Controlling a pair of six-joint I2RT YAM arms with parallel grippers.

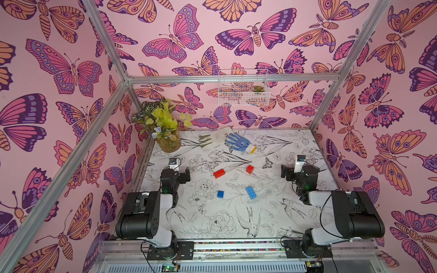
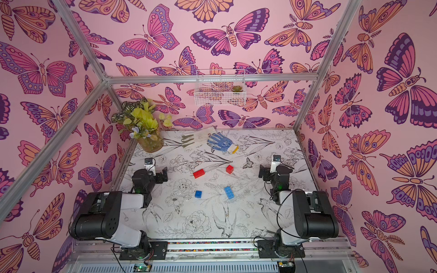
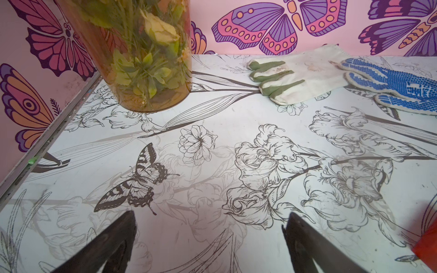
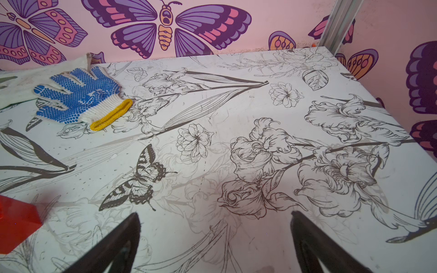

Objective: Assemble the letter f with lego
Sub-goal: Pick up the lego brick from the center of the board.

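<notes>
Four lego bricks lie apart on the flower-printed table in both top views, none joined; no letter f is in view. The long red brick (image 1: 219, 173) (image 2: 198, 173) and short red brick (image 1: 250, 169) (image 2: 229, 169) lie farther back. The short blue brick (image 1: 220, 194) (image 2: 198, 194) and long blue brick (image 1: 251, 192) (image 2: 229, 192) lie nearer. My left gripper (image 1: 185, 176) (image 3: 209, 227) stands open and empty left of the bricks. My right gripper (image 1: 285, 173) (image 4: 214, 227) stands open and empty to their right. A red brick edge (image 3: 428, 243) (image 4: 16, 222) shows in each wrist view.
An amber vase of leaves (image 1: 168, 141) (image 3: 146, 71) stands at the back left corner. A white and green glove (image 1: 214, 138) (image 3: 295, 75) and a blue dotted glove (image 1: 238, 142) (image 4: 80, 99) lie along the back. A wire basket (image 1: 243, 88) hangs on the rear wall.
</notes>
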